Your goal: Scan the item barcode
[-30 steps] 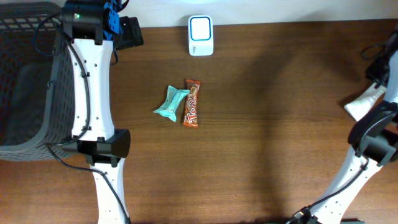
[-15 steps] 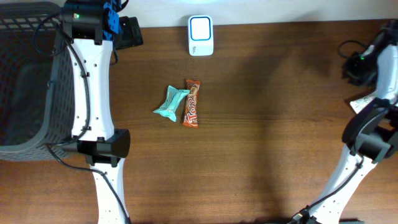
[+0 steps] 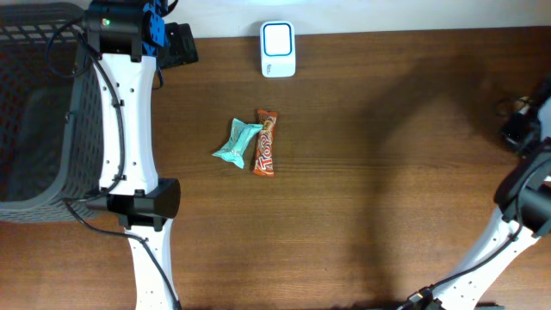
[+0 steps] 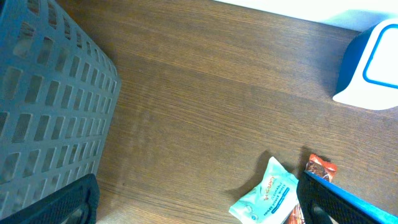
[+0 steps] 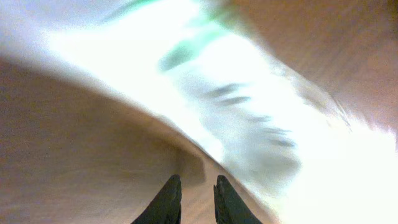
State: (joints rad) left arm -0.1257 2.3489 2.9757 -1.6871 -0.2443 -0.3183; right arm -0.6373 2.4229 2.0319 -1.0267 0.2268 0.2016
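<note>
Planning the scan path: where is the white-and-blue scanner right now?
Overhead, the scanner sits at the far edge of the table, near its middle, beyond the orange bar and teal packet, apart from both.

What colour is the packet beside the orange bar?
Teal packet, clearest in the overhead view.

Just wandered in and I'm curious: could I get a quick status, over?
Left tool open, empty, by the basket. Right tool nearly shut, blurred white packet ahead. Teal packet and orange candy bar mid-table, untouched. Scanner unobstructed.
</note>
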